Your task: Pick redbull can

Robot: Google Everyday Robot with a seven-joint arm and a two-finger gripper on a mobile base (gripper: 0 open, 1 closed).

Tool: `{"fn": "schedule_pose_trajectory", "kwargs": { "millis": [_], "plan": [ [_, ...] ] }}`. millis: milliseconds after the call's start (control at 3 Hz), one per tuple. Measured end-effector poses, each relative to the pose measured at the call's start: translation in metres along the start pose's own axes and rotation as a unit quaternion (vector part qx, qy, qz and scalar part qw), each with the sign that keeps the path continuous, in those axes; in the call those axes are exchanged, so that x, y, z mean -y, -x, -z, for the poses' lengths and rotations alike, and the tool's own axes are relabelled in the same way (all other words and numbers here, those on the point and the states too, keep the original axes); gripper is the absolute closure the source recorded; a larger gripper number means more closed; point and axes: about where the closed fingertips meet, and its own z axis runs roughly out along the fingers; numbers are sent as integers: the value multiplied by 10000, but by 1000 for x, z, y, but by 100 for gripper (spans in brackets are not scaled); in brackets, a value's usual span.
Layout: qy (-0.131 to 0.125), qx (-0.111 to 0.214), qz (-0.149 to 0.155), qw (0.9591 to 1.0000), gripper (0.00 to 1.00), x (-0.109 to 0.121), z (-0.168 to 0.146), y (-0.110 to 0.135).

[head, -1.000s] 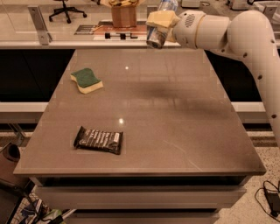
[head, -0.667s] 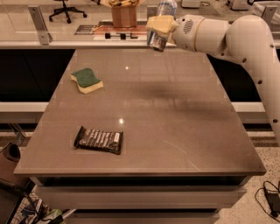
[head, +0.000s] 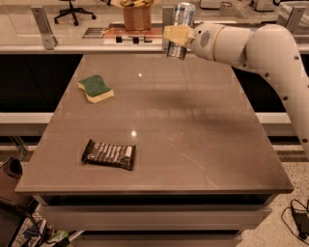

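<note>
1. Gripping the redbull can (head: 183, 14) around its lower half, the end effector (head: 177, 36) is hanging in the air above the far edge of the worktop (head: 203, 130), a little right of that edge's midpoint. Its pale fingers (head: 175, 34) are clamped on the can's body.
2. The can is hanging clear of the worktop, touching nothing but the end effector.
3. Its long axis is running close to vertical and leaning slightly. The silver top is pointing up and a touch toward the right, and the base is pointing down at the far edge.
4. The white arm (head: 263, 46) is reaching in from the right side, arching over the far right corner.
5. A green sponge (head: 95, 88) is lying flat near the far left corner, with its yellow underlayer showing along the near side.
6. A dark wrapped bar (head: 108, 154) is lying flat near the near left corner, with its long axis roughly along the near edge, well apart from both the sponge and the can.
</note>
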Motion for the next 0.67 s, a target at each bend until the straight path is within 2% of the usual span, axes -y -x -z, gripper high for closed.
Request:
{"fn": "schedule_pose_trajectory", "kwargs": {
  "millis": [333,667],
  "plan": [
    [238,-52,504,9984,100,-11,-7,5],
    [515,-298,1061,9926,100,-19,-16,5]
  ]
}}
